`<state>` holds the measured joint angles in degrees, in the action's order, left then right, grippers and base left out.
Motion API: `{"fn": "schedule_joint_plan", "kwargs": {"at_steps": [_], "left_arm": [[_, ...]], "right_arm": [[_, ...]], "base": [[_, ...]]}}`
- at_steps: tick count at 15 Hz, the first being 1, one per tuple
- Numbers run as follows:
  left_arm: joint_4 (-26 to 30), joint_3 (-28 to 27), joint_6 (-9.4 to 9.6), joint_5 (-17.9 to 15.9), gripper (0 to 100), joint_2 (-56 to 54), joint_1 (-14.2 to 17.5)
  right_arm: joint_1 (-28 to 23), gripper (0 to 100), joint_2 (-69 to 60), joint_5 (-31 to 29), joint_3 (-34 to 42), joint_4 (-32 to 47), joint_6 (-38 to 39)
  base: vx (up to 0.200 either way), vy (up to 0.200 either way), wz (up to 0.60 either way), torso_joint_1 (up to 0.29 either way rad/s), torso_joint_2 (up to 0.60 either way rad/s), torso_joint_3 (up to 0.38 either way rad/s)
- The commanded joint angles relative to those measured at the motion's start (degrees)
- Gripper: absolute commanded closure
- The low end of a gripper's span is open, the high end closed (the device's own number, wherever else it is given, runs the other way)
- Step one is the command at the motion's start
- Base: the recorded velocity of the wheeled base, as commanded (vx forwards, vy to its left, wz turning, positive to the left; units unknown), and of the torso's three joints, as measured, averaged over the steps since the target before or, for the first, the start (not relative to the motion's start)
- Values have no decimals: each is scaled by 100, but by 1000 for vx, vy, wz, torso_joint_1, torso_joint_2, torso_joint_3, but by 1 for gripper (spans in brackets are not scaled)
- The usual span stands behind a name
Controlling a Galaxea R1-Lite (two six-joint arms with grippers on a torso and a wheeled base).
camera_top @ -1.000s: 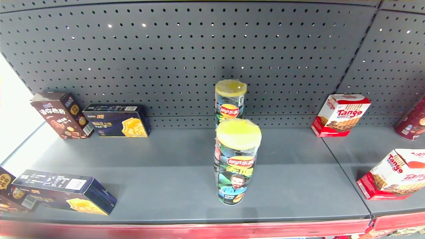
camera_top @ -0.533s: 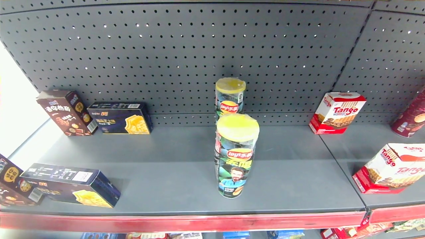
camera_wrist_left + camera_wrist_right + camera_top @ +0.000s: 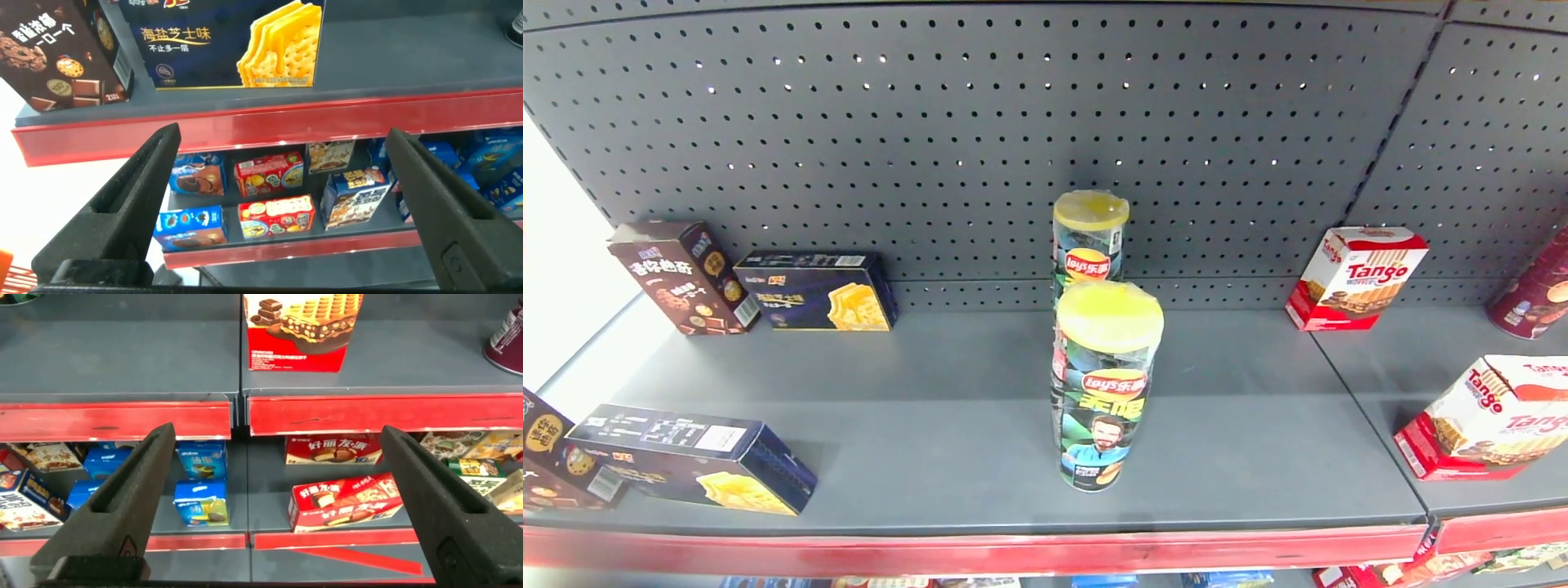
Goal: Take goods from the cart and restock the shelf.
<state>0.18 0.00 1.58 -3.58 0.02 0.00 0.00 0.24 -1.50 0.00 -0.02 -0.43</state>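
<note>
Both sets of jaws are spread wide with nothing between them. The left gripper [image 3: 282,135] faces the red front edge of the shelf [image 3: 343,110], with a navy cracker box [image 3: 237,41] sitting just behind that edge. The right gripper [image 3: 278,431] is in the same pose further along, facing a red-and-white wafer box [image 3: 302,331].

Progress-wise, I'd call it partly done at best. From the head view, two chip cans stand upright in the middle of the shelf. The front can [image 3: 1104,384] is near the front edge and the rear can [image 3: 1089,245] is straight behind it, up against the pegboard [image 3: 931,147]. They're in a neat line but well apart, not touching. Boxes sit off to both sides and there's loads of bare grey board around the cans, so I reckon plenty of restocking is left. With both grippers empty, the next item has to come from the cart.

The cans are tall, narrow tubes with yellow lids and glossy printed wrap. My guess is they're slippery and easy to tip.
</note>
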Motion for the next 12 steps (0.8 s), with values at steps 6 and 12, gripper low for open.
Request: {"fn": "schedule_joint_plan", "kwargs": {"at_steps": [6,12], "left_arm": [[-1,0,0,-2,0,-2,0],[-1,0,0,-2,0,-2,0]], "right_arm": [[0,0,2,1,0,-6,8],[0,0,2,1,0,2,25]], "base": [[0,0,0,0,0,0],[0,0,0,0,0,0]]}}
